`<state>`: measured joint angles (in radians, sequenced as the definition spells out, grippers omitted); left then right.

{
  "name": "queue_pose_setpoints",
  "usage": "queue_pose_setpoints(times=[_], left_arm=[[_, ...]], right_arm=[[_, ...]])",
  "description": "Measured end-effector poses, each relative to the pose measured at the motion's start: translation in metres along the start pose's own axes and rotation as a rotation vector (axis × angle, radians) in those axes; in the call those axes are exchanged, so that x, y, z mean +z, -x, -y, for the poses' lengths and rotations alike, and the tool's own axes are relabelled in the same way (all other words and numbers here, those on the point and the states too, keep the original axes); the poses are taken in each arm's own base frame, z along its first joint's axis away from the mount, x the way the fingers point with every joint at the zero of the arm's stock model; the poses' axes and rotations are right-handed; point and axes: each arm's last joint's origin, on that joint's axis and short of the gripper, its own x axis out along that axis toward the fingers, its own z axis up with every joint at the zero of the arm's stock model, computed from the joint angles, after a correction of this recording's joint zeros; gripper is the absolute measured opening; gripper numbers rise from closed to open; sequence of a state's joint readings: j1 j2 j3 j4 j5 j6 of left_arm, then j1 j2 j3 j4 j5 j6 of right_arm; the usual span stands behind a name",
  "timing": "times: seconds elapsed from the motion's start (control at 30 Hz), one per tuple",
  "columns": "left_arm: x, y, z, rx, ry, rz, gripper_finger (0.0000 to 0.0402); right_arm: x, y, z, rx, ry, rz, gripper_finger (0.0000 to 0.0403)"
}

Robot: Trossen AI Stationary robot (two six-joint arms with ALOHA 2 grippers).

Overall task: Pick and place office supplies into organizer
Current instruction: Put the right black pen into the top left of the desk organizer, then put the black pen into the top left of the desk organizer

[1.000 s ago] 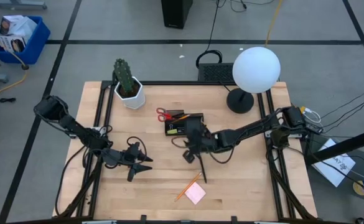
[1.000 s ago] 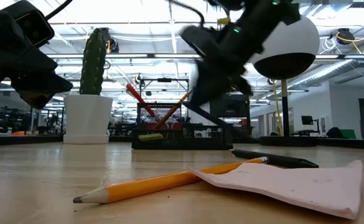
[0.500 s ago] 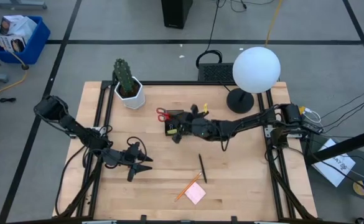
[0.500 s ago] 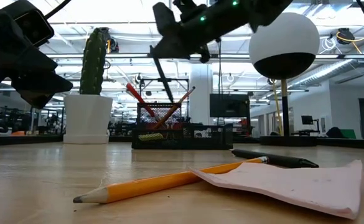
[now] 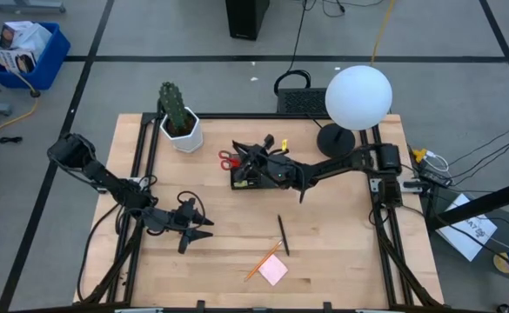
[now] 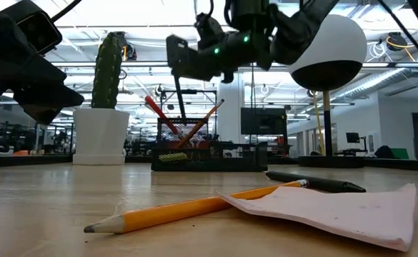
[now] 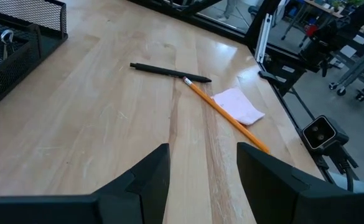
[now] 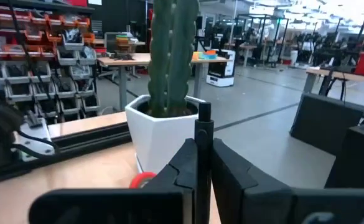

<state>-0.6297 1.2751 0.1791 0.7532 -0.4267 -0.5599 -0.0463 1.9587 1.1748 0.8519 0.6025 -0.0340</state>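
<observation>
My right gripper [image 5: 251, 162] reaches level over the black mesh organizer [image 5: 270, 181], shut on a black pen [image 6: 182, 107] that stands nearly upright. The organizer [image 6: 209, 153] holds red-handled scissors [image 5: 228, 159] and an orange pencil [image 6: 206, 118]. On the bare wood nearer the front lie another black pen [image 5: 282, 235], an orange pencil [image 5: 261, 261] and a pink sticky-note pad [image 5: 272, 271]; the pencil lies along the pad's edge. My left gripper [image 5: 195, 231] waits open at the table's left, its fingers [image 7: 150, 177] around nothing. My right gripper pinches the black pen's upper part [image 8: 203, 134] between its two fingers. The fingers come level from the table's right and lie across the pen. A short end sticks up above them; the rest [image 6: 183, 118] hangs down toward the organizer. Whether its tip is inside, I cannot tell.
A cactus in a white hexagonal pot [image 5: 181, 129] stands at the far left, just beyond the organizer. A lamp with a white globe [image 5: 358, 97] stands at the far right. Bare wood lies between the organizer and the loose items.
My right gripper has carried the black pen from the table's middle toward the far edge and leftward, over the organizer, rising well up. It has tipped from pointing down to level, and the pen has swung from slanted to nearly upright.
</observation>
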Motion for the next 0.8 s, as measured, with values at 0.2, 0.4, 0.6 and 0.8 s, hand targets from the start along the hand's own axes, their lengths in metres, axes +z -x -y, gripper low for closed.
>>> queue_pose_setpoints(times=[0.2,0.4,0.6,0.8], left_arm=[[0.000,0.000,0.000,0.000,-0.001,-0.001,0.0189],[0.000,0.000,0.000,0.000,0.001,-0.001,0.0189],[0.000,0.000,0.000,0.000,0.002,-0.001,0.0189],[0.000,0.000,0.000,0.000,0.001,-0.002,0.0189]], right_arm=[[-0.024,-0.006,-0.005,0.003,0.042,-0.007,0.0018],[-0.052,-0.009,-0.009,0.005,0.069,-0.064,0.0018],[-0.069,-0.010,-0.011,0.007,0.071,-0.106,0.0023],[-0.069,-0.008,-0.015,0.024,0.076,-0.103,0.0082]])
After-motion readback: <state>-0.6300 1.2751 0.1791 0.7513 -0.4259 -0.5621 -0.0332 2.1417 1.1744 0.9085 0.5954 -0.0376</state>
